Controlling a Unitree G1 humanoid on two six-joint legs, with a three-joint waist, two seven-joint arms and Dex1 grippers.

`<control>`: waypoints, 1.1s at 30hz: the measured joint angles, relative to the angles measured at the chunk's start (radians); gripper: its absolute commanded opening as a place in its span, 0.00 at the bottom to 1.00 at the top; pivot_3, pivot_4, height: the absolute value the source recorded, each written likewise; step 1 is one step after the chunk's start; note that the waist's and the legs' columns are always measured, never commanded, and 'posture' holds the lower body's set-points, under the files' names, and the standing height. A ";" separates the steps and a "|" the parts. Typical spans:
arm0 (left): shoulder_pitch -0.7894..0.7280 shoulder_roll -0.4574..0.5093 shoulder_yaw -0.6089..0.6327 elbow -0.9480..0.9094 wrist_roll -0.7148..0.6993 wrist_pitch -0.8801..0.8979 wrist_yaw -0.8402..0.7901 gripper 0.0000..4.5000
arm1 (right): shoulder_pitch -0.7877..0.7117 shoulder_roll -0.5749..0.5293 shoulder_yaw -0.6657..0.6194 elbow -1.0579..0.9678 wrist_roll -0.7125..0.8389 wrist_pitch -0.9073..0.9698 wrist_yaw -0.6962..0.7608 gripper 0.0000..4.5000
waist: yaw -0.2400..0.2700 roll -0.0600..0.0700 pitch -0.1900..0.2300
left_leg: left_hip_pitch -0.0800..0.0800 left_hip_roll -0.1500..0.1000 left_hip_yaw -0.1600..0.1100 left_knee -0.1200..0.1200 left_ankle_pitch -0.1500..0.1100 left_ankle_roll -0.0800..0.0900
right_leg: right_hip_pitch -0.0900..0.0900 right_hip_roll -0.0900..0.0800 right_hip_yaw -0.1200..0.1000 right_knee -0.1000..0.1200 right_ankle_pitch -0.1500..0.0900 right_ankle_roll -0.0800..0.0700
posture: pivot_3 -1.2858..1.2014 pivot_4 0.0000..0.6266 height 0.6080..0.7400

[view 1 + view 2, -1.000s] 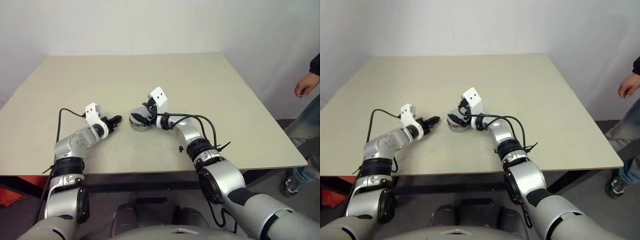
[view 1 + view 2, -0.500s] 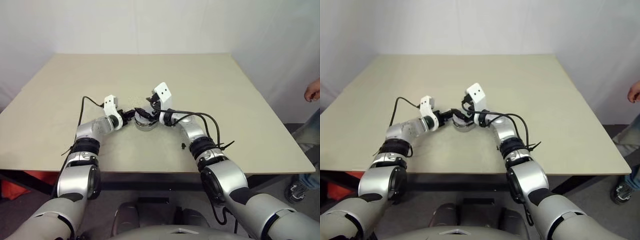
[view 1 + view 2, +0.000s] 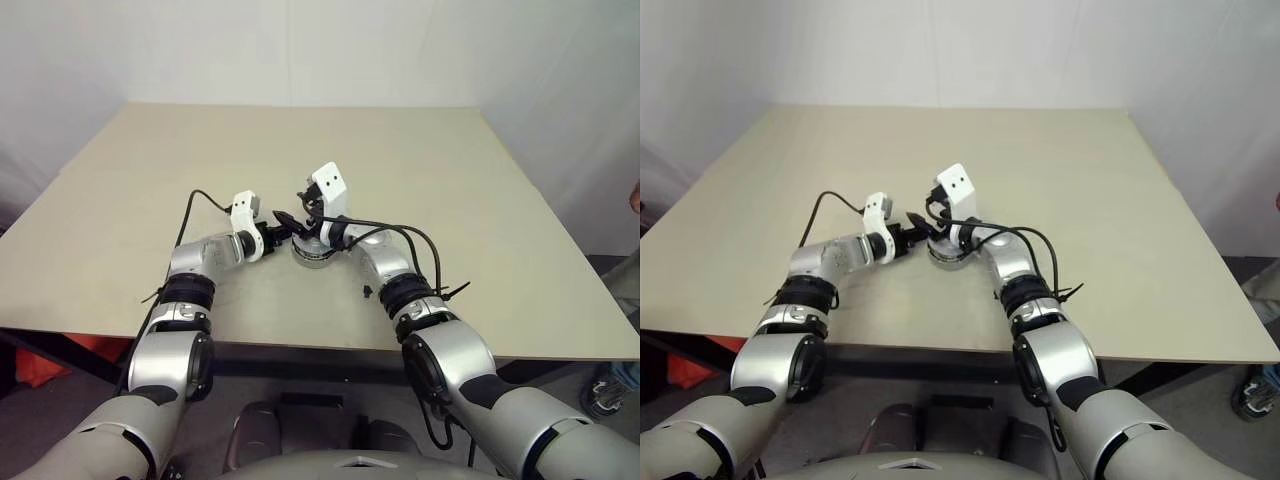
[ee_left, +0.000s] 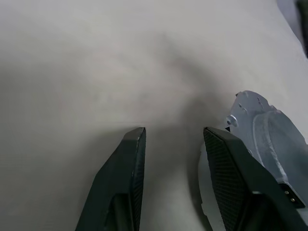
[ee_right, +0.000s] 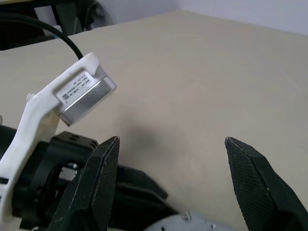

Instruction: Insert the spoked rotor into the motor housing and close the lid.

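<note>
Housing (image 3: 314, 250) seated mid-table (image 3: 480, 200), lid (image 4: 269, 144) apparently on top. Right pincer (image 5: 168, 187) spread wide over it, nothing gripped. Left pincer (image 4: 173, 168) half-open, empty, beside rim. Metal judged rigid, heavy, slick; best gripped across rim.

Silver-grey jointed arms with black cuffs and looping black cables carry white camera brackets (one bears a printed label) above textured black fingers (image 5: 250, 183).
</note>
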 measured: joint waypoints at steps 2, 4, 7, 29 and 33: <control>0.000 0.000 0.000 -0.002 0.000 0.007 -0.003 0.45 | 0.000 0.002 0.000 0.000 0.000 -0.001 0.000 0.87 | 0.000 0.000 0.000 | 0.000 0.000 0.000 0.000 -0.001 0.001 | 0.000 0.000 0.000 0.000 0.000 0.000 | 0.52 0.00 1.00; 0.000 0.001 0.000 -0.002 0.000 0.007 -0.004 0.45 | 0.000 0.002 0.000 0.000 0.000 -0.001 0.000 0.87 | 0.000 0.000 0.000 | 0.000 0.000 0.000 0.000 -0.001 0.002 | 0.000 0.000 0.000 0.000 0.000 0.001 | 0.52 0.00 1.00; 0.006 0.009 0.004 -0.008 -0.002 0.007 -0.003 0.45 | 0.000 0.001 0.000 0.000 0.000 -0.001 0.003 0.87 | -0.002 0.000 0.000 | 0.000 0.000 0.000 0.000 -0.001 0.002 | 0.000 0.000 0.000 0.000 -0.001 0.001 | 0.52 0.00 1.00; 0.208 0.088 0.130 -0.271 -0.130 0.108 0.082 0.45 | 0.167 -0.057 0.030 -0.282 0.022 0.173 0.089 0.87 | -0.077 0.000 0.000 | 0.004 0.015 0.001 -0.004 0.004 -0.008 | -0.005 0.016 0.000 0.001 -0.001 -0.001 | 0.52 0.00 1.00; 0.209 0.085 0.126 -0.275 -0.134 0.109 0.090 0.45 | 0.165 -0.029 0.049 -0.324 0.038 0.198 0.095 0.87 | -0.075 0.000 0.000 | 0.004 0.015 0.001 -0.005 0.004 -0.007 | -0.004 0.016 0.000 0.001 -0.001 -0.002 | 0.52 0.00 1.00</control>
